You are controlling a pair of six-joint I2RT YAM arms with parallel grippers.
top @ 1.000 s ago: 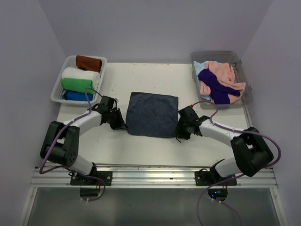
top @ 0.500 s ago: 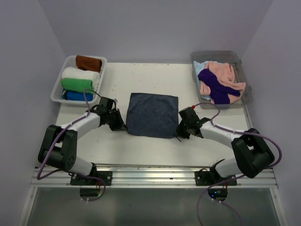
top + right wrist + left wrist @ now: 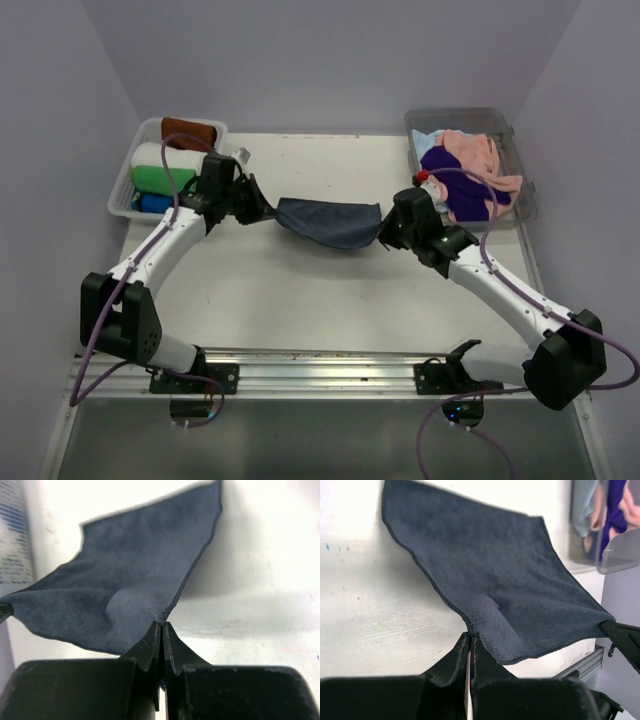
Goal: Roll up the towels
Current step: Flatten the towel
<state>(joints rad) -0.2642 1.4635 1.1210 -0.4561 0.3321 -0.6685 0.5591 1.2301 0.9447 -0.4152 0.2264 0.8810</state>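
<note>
While both arms reach in over the desk (image 3: 320, 300), the dark blue towel (image 3: 330, 222) hangs between them above the desk's middle. Left gripper (image 3: 268, 212) is clamped tight on the towel's left corner, with the jaws pressed together on the hem in the left wrist view. Right gripper (image 3: 383, 232) is pinched the same way on the right corner, fingers meeting on the cloth edge in the right wrist view. The towel sags in a shallow curve between the two grips, and its shadow falls on the desk below. Can't tell if its far edge touches the desk.

At the desk's far-left corner sits a white basket (image 3: 120, 192) holding rolled towels: brown roll (image 3: 188, 130), white roll (image 3: 165, 156), green roll (image 3: 158, 178), blue roll (image 3: 150, 203). At the desk's far-right corner sits a clear bin (image 3: 522, 208) with loose cloths heaped in it, a pink towel (image 3: 478, 155) and a purple towel (image 3: 455, 178) on top.
</note>
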